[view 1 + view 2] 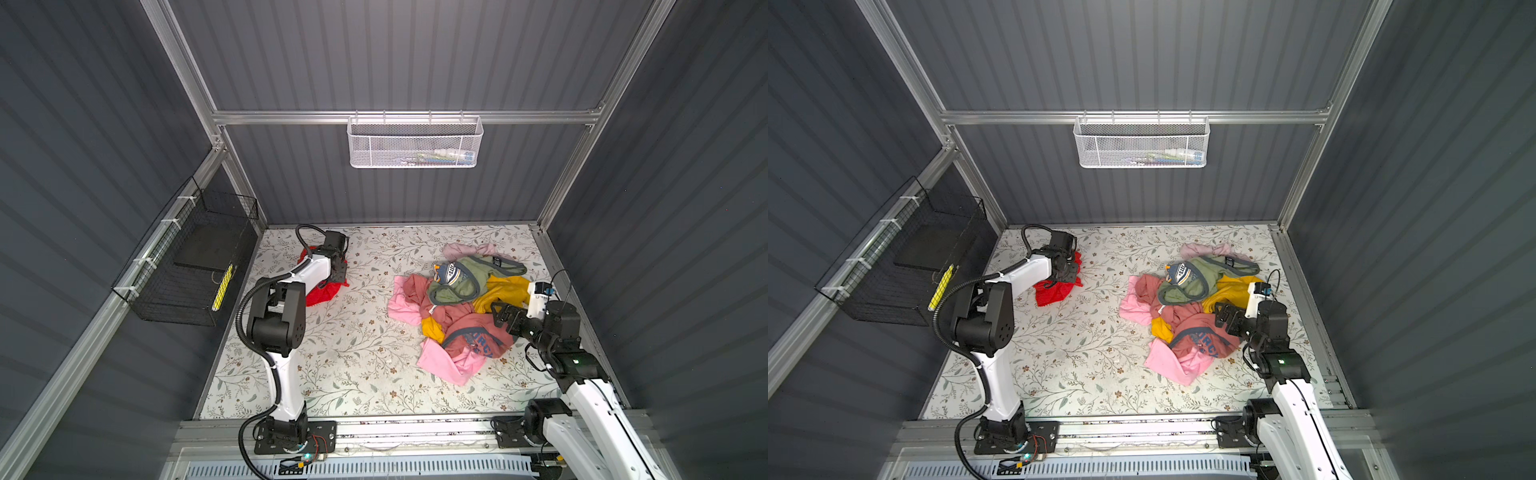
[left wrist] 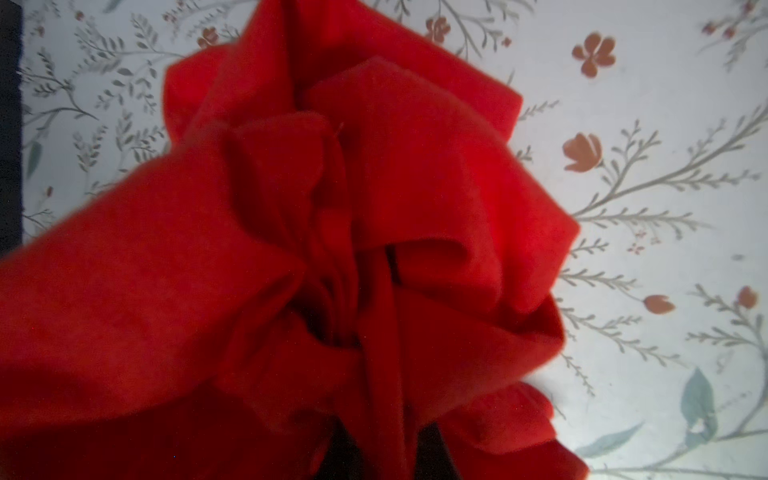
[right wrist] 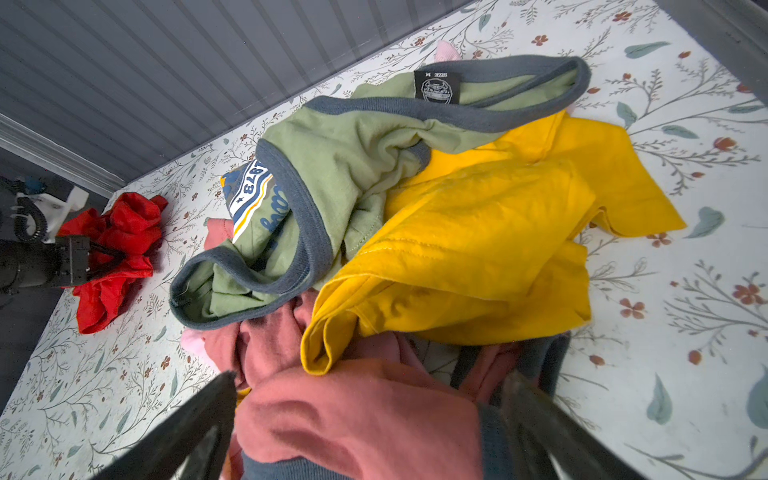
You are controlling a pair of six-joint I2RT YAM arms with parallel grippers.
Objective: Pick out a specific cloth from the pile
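The cloth (image 1: 322, 293) (image 1: 1052, 293) is bright red-orange and lies bunched at the far left of the table, well apart from the pile (image 1: 457, 307) (image 1: 1187, 307). My left gripper (image 1: 338, 270) (image 2: 382, 449) is shut on a fold of it, and red fabric fills the left wrist view (image 2: 374, 208). The cloth's lower folds rest on the table (image 3: 112, 249). The pile (image 3: 415, 228) holds olive green, mustard yellow, rust-pink and pink garments. My right gripper (image 1: 498, 316) (image 1: 1221, 318) (image 3: 370, 395) stands open over the rust-pink shirt at the pile's near right edge.
The table carries a floral cover (image 1: 353, 353). A black wire basket (image 1: 187, 266) hangs on the left wall, close behind the left arm. On the back wall hangs a white mesh basket (image 1: 415, 143). Aluminium frame rails run along the table's edges.
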